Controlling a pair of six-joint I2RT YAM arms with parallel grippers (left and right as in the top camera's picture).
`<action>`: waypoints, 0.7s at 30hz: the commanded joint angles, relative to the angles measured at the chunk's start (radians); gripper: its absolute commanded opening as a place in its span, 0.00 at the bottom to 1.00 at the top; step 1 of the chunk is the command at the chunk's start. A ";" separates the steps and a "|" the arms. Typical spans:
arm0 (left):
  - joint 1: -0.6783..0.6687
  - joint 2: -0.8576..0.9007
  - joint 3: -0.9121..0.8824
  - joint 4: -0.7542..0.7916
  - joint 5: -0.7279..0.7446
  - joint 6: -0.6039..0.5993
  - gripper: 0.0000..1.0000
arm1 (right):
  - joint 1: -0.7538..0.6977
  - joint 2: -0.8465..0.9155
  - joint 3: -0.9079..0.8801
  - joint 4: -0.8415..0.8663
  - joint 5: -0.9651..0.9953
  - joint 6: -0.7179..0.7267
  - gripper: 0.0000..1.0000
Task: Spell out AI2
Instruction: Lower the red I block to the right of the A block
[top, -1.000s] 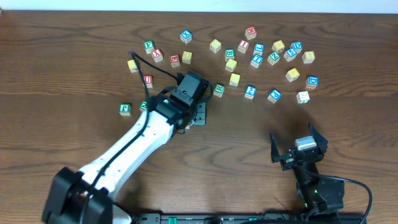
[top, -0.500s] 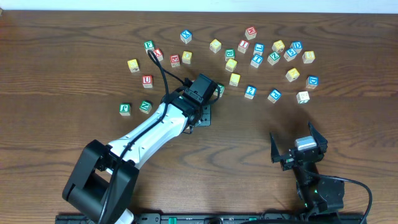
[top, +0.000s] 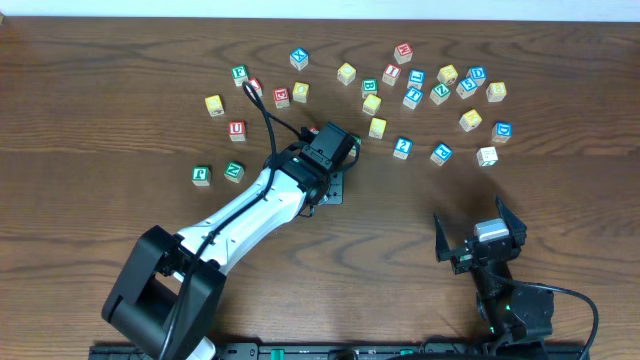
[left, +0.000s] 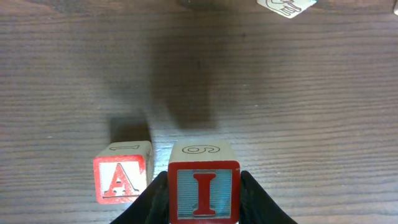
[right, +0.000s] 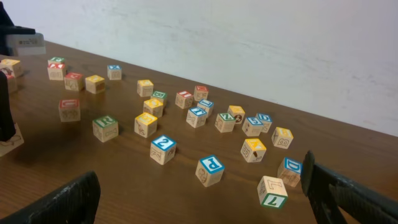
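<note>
In the left wrist view my left gripper (left: 204, 205) is shut on the red "I" cube (left: 204, 190) and holds it just right of the red "A" cube (left: 121, 180), which sits on the table. In the overhead view the left gripper (top: 332, 188) is near the table's middle and hides both cubes. The blue "2" cube (top: 402, 147) sits to its right and also shows in the right wrist view (right: 163, 148). My right gripper (top: 480, 238) is open and empty at the front right, with its fingers at the edges of the right wrist view (right: 199, 199).
Several other lettered cubes lie across the back of the table (top: 440, 85). A blue "P" cube (right: 210, 169) and a green "7" cube (right: 272, 190) are the closest to the right gripper. Green cubes (top: 202, 176) lie left of the left arm.
My left arm has moved down and slightly to the right with the "I" cube in its jaws. The right arm has not moved.
</note>
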 joint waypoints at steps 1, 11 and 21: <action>-0.003 -0.003 -0.006 0.001 -0.027 -0.011 0.08 | -0.011 -0.005 -0.001 -0.004 0.001 0.012 0.99; -0.025 -0.002 -0.019 0.000 -0.031 -0.022 0.08 | -0.011 -0.005 -0.001 -0.004 0.001 0.012 0.99; -0.143 -0.002 -0.047 0.009 -0.151 -0.052 0.08 | -0.011 -0.005 -0.001 -0.004 0.001 0.012 0.99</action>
